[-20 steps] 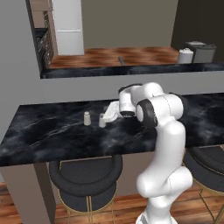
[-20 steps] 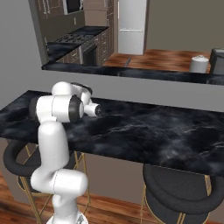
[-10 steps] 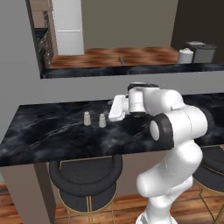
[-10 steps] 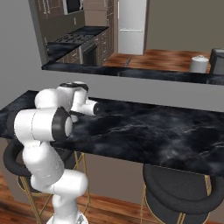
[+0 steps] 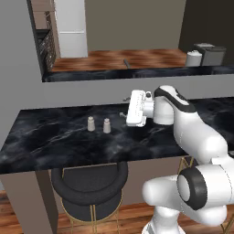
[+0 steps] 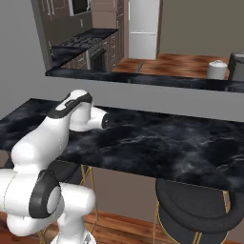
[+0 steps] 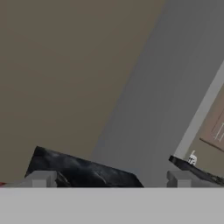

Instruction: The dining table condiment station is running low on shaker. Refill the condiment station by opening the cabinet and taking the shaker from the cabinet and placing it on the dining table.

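Two small pale shakers stand upright side by side on the black marble dining table [image 5: 55, 137]: one shaker [image 5: 91, 123] on the left, the other shaker [image 5: 106, 125] on the right. My gripper [image 5: 124, 107] hovers just right of them, a little above the slab, fingers pointing left, open and holding nothing. In the hand view the gripper [image 7: 111, 179] has its tips wide apart, with a corner of the dining table [image 7: 78, 170] beyond them. Brown cabinet fronts [image 6: 52, 12] line the far kitchen; I cannot tell which is the task's cabinet.
Round black stools [image 5: 89, 183] [image 6: 195, 209] sit under the table's near edge. Behind the table a grey half wall carries a second black counter [image 5: 137, 73]; a white bin [image 5: 193, 58] and a dark box stand on the floor beyond it. A white fridge [image 5: 71, 27] stands far back.
My hand has drawn back to the right and slightly up, away from the right shaker, which now stands free. The arm's elbow has swung down to the right.
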Tool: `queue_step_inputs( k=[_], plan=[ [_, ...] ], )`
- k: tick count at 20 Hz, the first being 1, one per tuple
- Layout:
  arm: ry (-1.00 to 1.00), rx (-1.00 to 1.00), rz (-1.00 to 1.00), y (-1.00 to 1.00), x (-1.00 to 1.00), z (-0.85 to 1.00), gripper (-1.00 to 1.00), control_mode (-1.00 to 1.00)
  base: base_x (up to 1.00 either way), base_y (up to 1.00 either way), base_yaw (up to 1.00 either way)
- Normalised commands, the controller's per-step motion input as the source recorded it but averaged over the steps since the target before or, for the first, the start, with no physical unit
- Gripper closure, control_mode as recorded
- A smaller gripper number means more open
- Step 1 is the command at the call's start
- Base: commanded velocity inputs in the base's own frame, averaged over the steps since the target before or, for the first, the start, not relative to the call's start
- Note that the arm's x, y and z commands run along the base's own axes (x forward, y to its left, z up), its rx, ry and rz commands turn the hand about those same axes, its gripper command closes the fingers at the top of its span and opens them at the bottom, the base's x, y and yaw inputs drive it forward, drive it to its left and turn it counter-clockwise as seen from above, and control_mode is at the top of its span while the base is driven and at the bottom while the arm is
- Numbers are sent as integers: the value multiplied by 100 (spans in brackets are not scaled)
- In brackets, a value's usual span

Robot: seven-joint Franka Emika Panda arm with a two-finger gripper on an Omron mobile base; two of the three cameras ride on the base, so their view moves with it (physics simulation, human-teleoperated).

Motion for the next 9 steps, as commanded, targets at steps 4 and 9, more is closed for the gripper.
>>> queue_step_inputs(
  k=[4, 9],
  plan=[
    [-27, 6, 9, -37, -74, 98, -100, -100, 0, 0, 0],
    [-31, 4, 12, -26, -83, 34, -100, -100, 0, 0, 0]
  ],
)
